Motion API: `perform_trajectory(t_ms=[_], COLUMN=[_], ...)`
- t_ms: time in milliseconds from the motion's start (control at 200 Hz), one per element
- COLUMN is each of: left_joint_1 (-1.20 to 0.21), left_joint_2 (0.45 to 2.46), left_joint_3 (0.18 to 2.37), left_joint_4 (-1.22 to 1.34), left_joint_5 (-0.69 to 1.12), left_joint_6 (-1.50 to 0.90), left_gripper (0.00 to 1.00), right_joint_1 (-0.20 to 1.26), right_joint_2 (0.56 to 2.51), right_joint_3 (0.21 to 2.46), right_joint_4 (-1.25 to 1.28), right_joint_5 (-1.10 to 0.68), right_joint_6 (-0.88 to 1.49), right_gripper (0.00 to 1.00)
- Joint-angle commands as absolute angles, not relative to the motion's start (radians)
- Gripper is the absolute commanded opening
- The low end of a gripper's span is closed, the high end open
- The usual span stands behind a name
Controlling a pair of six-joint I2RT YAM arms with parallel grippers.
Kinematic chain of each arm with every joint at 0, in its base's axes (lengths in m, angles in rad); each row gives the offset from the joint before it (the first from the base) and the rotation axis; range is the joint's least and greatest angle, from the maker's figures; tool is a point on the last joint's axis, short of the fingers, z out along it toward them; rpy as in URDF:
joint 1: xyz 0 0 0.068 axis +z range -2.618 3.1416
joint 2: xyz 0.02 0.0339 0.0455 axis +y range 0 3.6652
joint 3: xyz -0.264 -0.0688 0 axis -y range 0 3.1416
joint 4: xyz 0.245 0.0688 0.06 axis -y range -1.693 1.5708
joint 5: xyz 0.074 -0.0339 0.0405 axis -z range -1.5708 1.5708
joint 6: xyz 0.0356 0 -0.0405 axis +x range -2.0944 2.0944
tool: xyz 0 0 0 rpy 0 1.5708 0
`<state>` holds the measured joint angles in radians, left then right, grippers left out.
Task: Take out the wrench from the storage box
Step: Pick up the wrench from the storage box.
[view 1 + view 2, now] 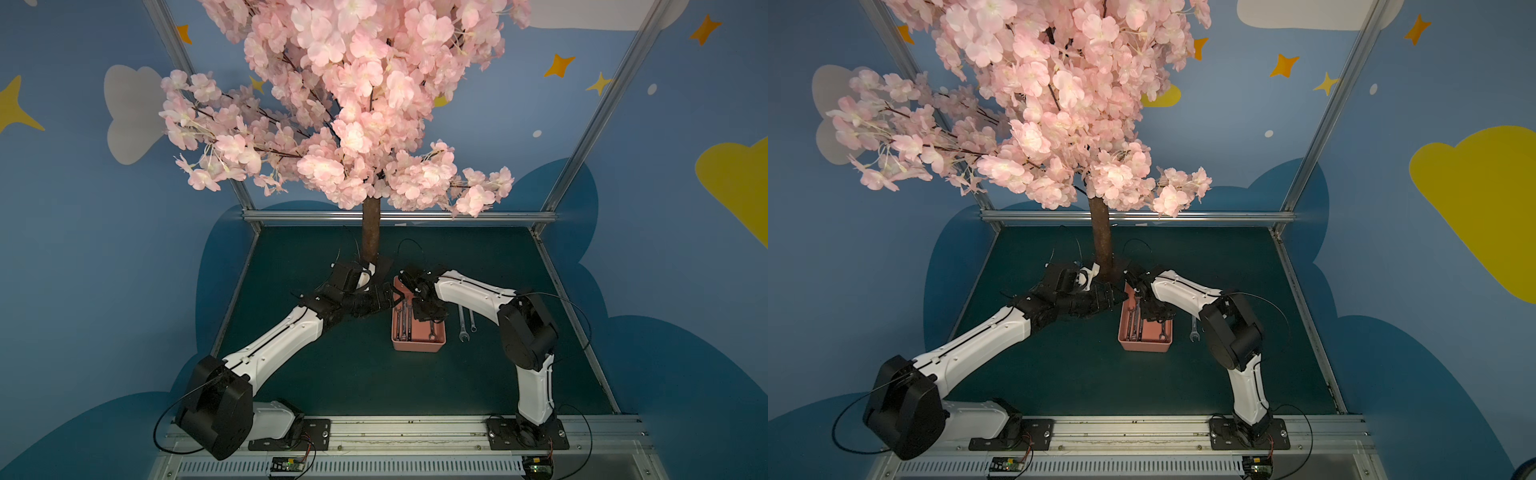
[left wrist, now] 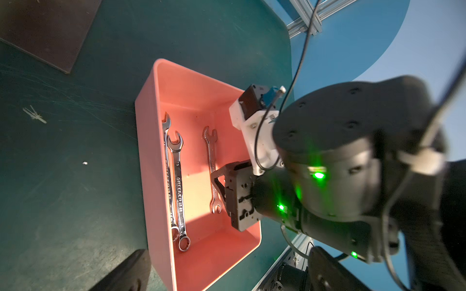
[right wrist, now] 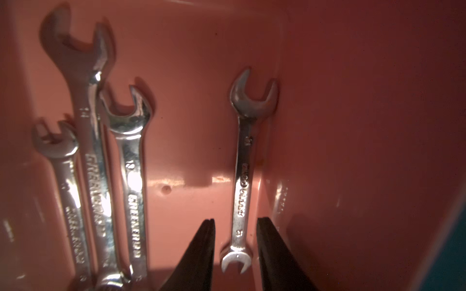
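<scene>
Pink storage box: both top views hide what the right wrist view shows, right gripper spread astride a wrench.

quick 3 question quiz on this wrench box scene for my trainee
1. True or false: the right gripper is shut on the lone wrench.
2. How many wrenches does the right wrist view show inside the pink box? A two, B four, C six.
3. Fill in: ___ loose wrenches lie on the green table outside the box.
Key: 1 false, its jaws stand open on either side of the lone wrench. 2 B. 3 two.
</scene>
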<state>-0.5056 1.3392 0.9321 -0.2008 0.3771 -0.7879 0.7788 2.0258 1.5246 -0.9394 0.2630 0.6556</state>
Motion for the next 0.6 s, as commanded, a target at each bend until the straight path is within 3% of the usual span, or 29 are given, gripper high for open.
perform_trajectory(t_ms=[0, 596], left_joint_1=[-0.495, -0.488], left_joint_2=[1.337, 1.389], left_joint_3=[0.925, 0.956], left_joint_4=[-0.183, -0.187], left_joint_5=[0.401, 0.419], left_joint_6=[-0.767, -0.769], left_gripper=[1.00, 1.00], right_joint_1=[0.774, 0.733], right_joint_2=[2.061, 2.102], right_joint_3=[1.562, 1.469], right_joint_4=[-0.951, -0.777], right_joint_5=[0.308, 0.152], right_joint_6=[0.667, 0.658], right_gripper=[0.34, 0.31])
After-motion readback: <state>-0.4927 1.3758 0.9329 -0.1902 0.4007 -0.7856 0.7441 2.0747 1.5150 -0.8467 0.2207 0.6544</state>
